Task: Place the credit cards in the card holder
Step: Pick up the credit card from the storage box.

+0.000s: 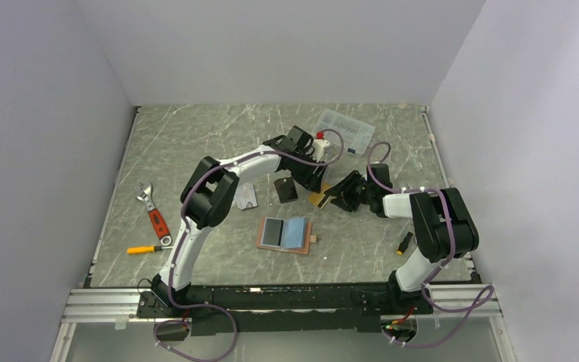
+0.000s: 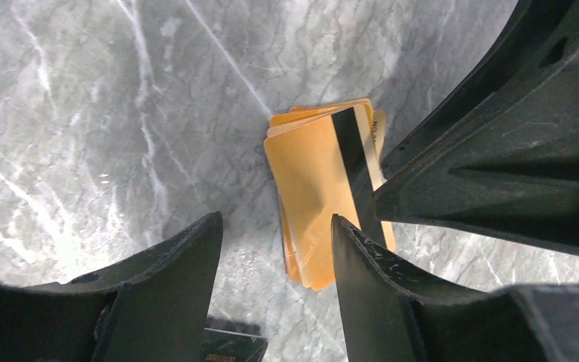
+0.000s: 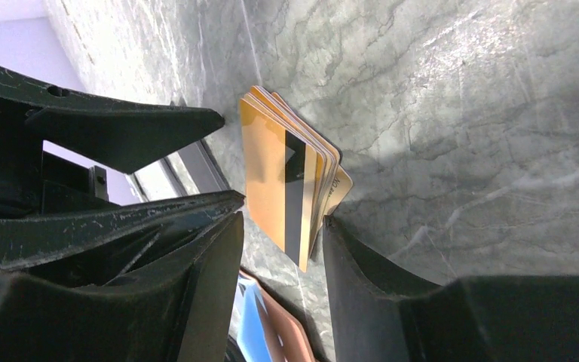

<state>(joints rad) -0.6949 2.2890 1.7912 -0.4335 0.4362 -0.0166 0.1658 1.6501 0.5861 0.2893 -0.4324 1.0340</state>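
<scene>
A stack of orange-gold credit cards (image 1: 318,200) with a black stripe lies on the marble table between both grippers. In the left wrist view the credit cards (image 2: 317,181) sit just ahead of my open left gripper (image 2: 275,226), close to its right finger (image 2: 377,279). In the right wrist view the credit cards (image 3: 279,177) lie between the tips of my open right gripper (image 3: 283,226), whose right finger (image 3: 362,279) is at the stack's edge. The tan card holder (image 1: 286,234) lies open, blue-grey pockets up, nearer the arms. A pale silver-grey card (image 1: 245,197) lies left of it.
A small black rectangle (image 1: 286,188) lies beside the left gripper (image 1: 313,181). A red-handled wrench (image 1: 152,213) and a yellow screwdriver (image 1: 147,249) lie at the left. A clear plastic box (image 1: 344,130) and a small white bottle (image 1: 320,141) sit at the back. A small dark item (image 1: 405,243) lies at the right.
</scene>
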